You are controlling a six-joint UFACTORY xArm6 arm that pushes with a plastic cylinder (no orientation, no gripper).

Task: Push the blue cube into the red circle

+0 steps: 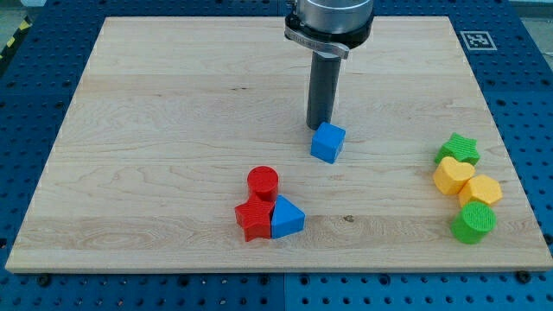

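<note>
The blue cube sits on the wooden board a little right of the middle. My tip is just above the cube in the view, touching or nearly touching its upper left edge. The red circle, a short red cylinder, stands down and to the left of the cube, about a cube's width of bare board away. Below it a red star-shaped block and a blue triangular block sit pressed together.
At the view's right edge is a cluster: a green star, a yellow heart, a yellow hexagon-like block and a green cylinder. The wooden board lies on a blue perforated table.
</note>
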